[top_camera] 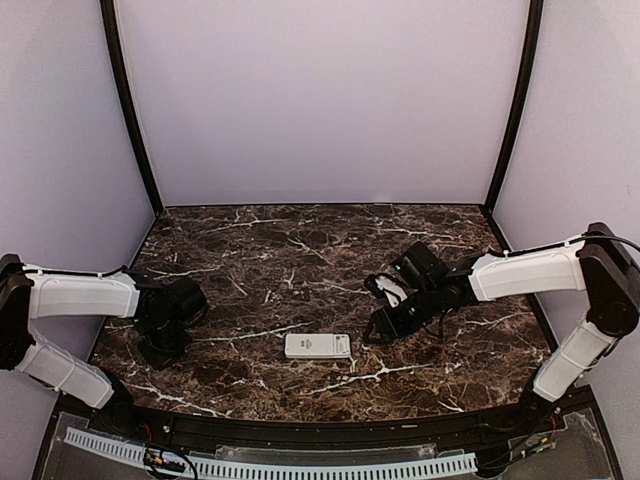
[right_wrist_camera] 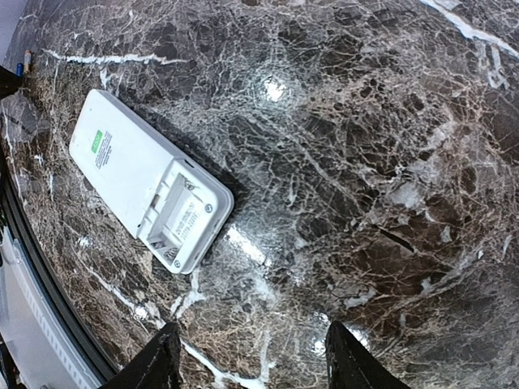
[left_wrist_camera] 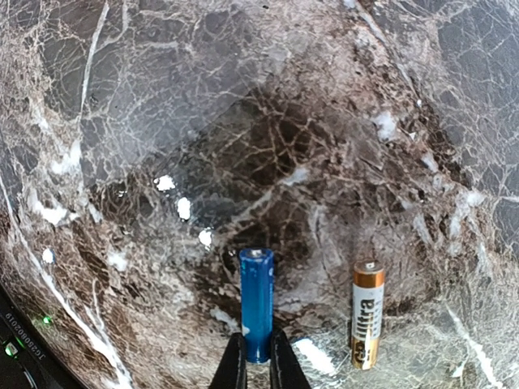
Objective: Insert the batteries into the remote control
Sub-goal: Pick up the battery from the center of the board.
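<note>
While the remote [top_camera: 318,346] lies back-up, left gripper [left_wrist_camera: 258,369], well left of it, pinches the near end of a blue cell [left_wrist_camera: 257,304]; end grip likely leaves the rest free to seat. Gold cell [left_wrist_camera: 366,312] lies just beside the blue one, untouched. Remote's bay [right_wrist_camera: 182,219] is open and facing up for loading. Right gripper [right_wrist_camera: 251,365] hovers just right of the remote, fingers spread, probably to steady it.

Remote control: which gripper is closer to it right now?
Right. The right gripper hovers open just beyond the remote control's right end; the left gripper is far off left, closed on a blue battery.
</note>
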Robot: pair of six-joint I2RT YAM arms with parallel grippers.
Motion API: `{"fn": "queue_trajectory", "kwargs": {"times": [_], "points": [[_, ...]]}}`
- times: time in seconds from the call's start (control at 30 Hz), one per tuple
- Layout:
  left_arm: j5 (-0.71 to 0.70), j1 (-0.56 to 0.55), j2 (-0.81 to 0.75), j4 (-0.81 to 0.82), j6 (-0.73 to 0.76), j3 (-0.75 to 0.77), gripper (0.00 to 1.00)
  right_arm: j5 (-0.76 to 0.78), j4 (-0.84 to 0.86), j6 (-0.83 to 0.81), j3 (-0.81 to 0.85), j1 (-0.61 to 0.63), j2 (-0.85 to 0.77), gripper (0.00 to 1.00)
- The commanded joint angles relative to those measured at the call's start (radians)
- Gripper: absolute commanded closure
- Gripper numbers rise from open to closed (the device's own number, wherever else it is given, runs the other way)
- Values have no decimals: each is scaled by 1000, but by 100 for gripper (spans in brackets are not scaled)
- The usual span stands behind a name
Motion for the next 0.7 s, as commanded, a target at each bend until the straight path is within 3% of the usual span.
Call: {"fn": "queue_trajectory", "kwargs": {"times": [0.0,0.27,0.5,0.67], "points": [[17,9,-17,2,7,-35,95,16,-16,-10,6,-9,-18,42],[0,9,-40,-32,3,-17,100,13,-22,-2,6,-9,-33,42],[-152,-7,-118,-147,27,63,100,5,-27,-3,21,-9,-33,42],[-170,-12,-154,-165,54,74,100,-6,-34,-7,44,-9,-27,42]]}}
